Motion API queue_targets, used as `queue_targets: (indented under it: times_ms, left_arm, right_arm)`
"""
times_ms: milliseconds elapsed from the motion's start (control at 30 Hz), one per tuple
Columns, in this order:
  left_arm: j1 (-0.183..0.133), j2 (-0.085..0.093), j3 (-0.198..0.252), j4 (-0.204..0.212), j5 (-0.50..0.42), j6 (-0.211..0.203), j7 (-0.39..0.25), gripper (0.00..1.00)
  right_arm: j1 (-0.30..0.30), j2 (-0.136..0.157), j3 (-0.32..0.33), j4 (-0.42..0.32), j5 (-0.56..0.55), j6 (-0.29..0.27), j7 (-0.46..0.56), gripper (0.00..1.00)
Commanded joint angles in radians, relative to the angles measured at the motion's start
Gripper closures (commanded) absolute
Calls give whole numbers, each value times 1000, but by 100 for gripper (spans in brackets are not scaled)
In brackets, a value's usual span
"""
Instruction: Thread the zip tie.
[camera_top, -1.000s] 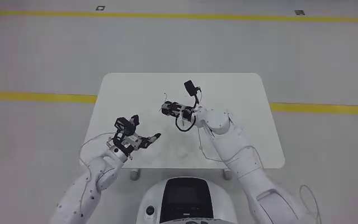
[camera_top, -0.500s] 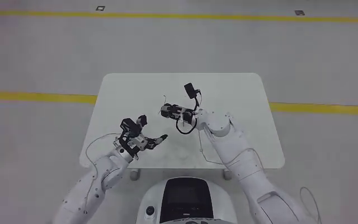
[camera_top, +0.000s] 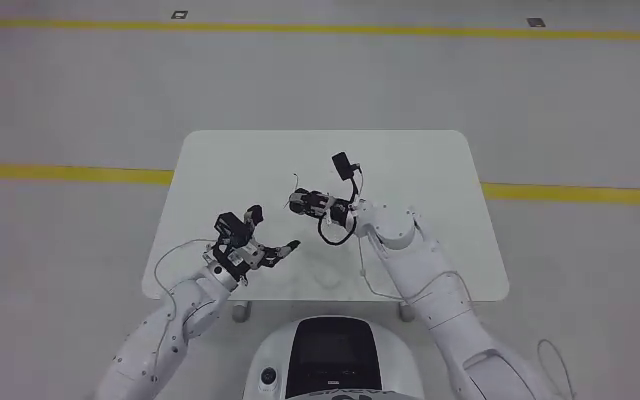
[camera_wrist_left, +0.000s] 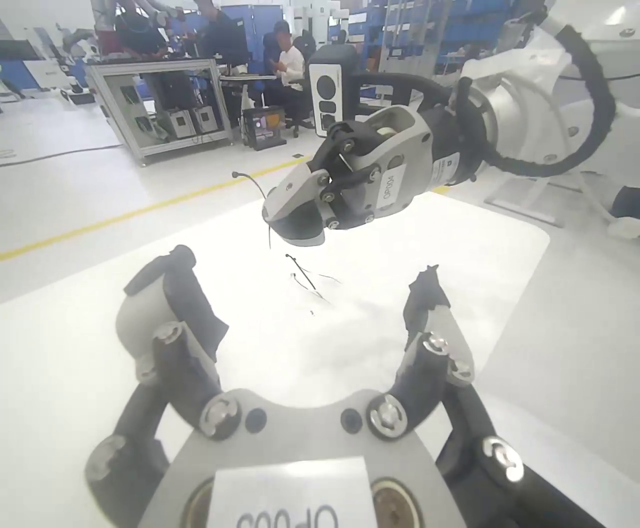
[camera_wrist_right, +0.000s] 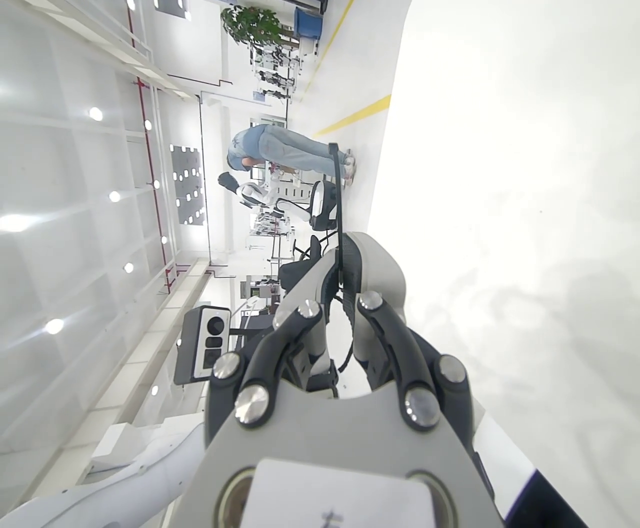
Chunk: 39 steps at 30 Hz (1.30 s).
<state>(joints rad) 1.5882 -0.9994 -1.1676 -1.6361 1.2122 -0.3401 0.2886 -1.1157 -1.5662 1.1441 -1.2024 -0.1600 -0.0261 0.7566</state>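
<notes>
Two pincers are working this one: the right pincer (camera_wrist_left: 294, 222) is hanging over the middle of the white surface (camera_top: 430, 165), clenching the zip tie (camera_wrist_left: 252, 181). The left pincer (camera_wrist_left: 302, 285) is sitting nearer and further left with its fingers spread wide, gripping nothing. What's worrying me is how skinny that tie is. It's looking like a thin black plastic strap, slightly bowed, with a tiny blocky head poking up past the pads and a short bit sticking out below. I'm guessing it's springy, so if the left pincer is closing a touch off-line, the free end is probably going to flick sideways rather than get caught. It could also be swivelling inside the right pincer's grip, since the dark pads are pinching such a narrow strip. That head slot is tiny too, so any tilt means the tip is missing it. The surface is looking smooth, matte and round-cornered.
</notes>
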Motion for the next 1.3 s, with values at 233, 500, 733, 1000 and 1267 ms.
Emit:
queue_targets:
  times_ms: [233, 500, 733, 1000, 1267]
  left_arm:
    - [-5, 0, 21, 10, -32, 0, 48, 0]
    - [-4, 11, 35, 9, -17, 0, 84, 0]
    - [-5, 8, 36, 7, -17, 7, 96, 0]
    - [3, 9, 24, 11, -13, 0, 119, 51]
    - [5, 11, 23, 13, -13, 0, 124, 58]
  right_arm:
    - [-39, 12, 21, -32, 32, -37, 4, 100]
    - [-67, 28, 45, -65, 77, -92, 62, 100]
    - [-84, 34, 43, -82, 80, -94, 38, 100]
    - [-97, 48, 36, -112, 63, -97, 28, 100]
    - [-103, 61, 26, -136, 48, -96, 30, 100]
